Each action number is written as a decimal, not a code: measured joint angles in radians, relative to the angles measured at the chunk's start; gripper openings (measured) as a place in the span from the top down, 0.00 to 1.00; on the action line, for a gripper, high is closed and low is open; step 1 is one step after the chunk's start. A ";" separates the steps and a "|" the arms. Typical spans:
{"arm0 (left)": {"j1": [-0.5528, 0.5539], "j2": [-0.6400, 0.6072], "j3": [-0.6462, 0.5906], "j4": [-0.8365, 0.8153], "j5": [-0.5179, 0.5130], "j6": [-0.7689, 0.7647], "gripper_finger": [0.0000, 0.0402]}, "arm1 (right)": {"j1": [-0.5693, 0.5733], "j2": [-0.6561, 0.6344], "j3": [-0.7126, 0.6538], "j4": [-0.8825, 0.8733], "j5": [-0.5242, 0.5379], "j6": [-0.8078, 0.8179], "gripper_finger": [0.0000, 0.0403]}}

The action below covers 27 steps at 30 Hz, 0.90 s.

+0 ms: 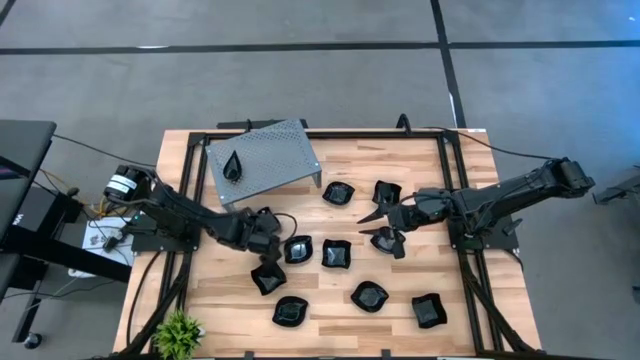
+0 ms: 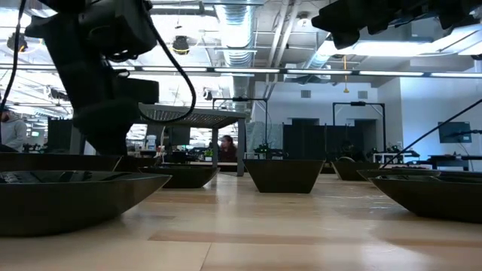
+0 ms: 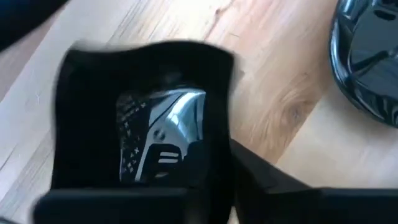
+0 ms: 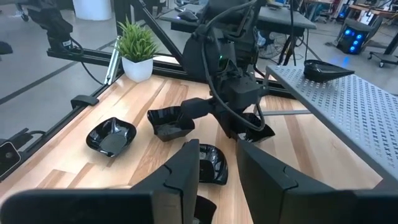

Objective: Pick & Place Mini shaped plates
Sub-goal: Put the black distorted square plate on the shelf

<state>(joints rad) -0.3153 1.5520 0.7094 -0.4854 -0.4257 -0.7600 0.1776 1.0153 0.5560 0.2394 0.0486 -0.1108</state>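
— At the near edge of the light wooden desk (image 1: pixel 230 310), what does the robot have before it?

— Three of the glossy black mini plates lie there: a roundish front plate (image 1: pixel 291 311), a squarish corner plate (image 1: pixel 429 310) to its right, and a middle plate (image 1: pixel 369 296) between them, a little farther in. A small green potted plant (image 1: pixel 178 328) stands at the left corner.

— And farther in?

— The left pincer (image 1: pixel 266 255) is closed on the rim of a squarish black plate (image 1: pixel 268 277), which sits tilted. Just to the right of that pincer, a pair of small plates (image 1: pixel 298 249) lie side by side on the wood.

— What about the other arm?

— The right pincer (image 1: pixel 381 227) hangs over the desk's right half, partly open and holding nothing. A dark plate (image 1: pixel 388 243) lies right under it.

— And at the back?

— Two more black plates (image 1: pixel 339 192) rest apart from each other. Beyond them, at the far left, stands the grey perforated metal stand (image 1: pixel 275 150), with a teardrop black plate (image 1: pixel 233 166) lying on its top.
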 joint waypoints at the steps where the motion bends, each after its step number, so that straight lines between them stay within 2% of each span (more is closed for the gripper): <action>1: -0.002 0.000 0.000 0.003 -0.001 0.001 0.93 | 0.000 0.000 0.000 0.000 0.000 0.000 0.74; 3: -0.010 0.000 0.005 0.010 -0.004 -0.004 0.98 | 0.000 0.000 0.000 0.000 0.000 -0.001 0.74; 6: -0.042 0.000 0.041 0.087 -0.001 0.024 0.98 | 0.000 0.000 0.000 0.000 0.000 -0.003 0.74; 10: -0.093 0.000 0.152 0.197 0.000 0.226 0.98 | -0.003 0.000 0.000 0.001 0.000 -0.003 0.74; 16: -0.100 -0.034 0.329 0.159 -0.195 0.538 0.98 | -0.003 0.000 0.000 0.002 0.000 -0.046 0.74; 20: -0.030 -0.120 0.380 0.059 -0.262 0.641 0.98 | -0.003 0.000 0.000 0.005 0.000 -0.053 0.74; 27: 0.199 -0.320 0.358 -0.210 -0.250 0.564 0.98 | -0.003 0.000 0.000 0.007 0.000 -0.056 0.74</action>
<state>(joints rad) -0.1158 1.2316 1.0677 -0.6958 -0.6759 -0.1963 0.1743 1.0153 0.5560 0.2461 0.0490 -0.1673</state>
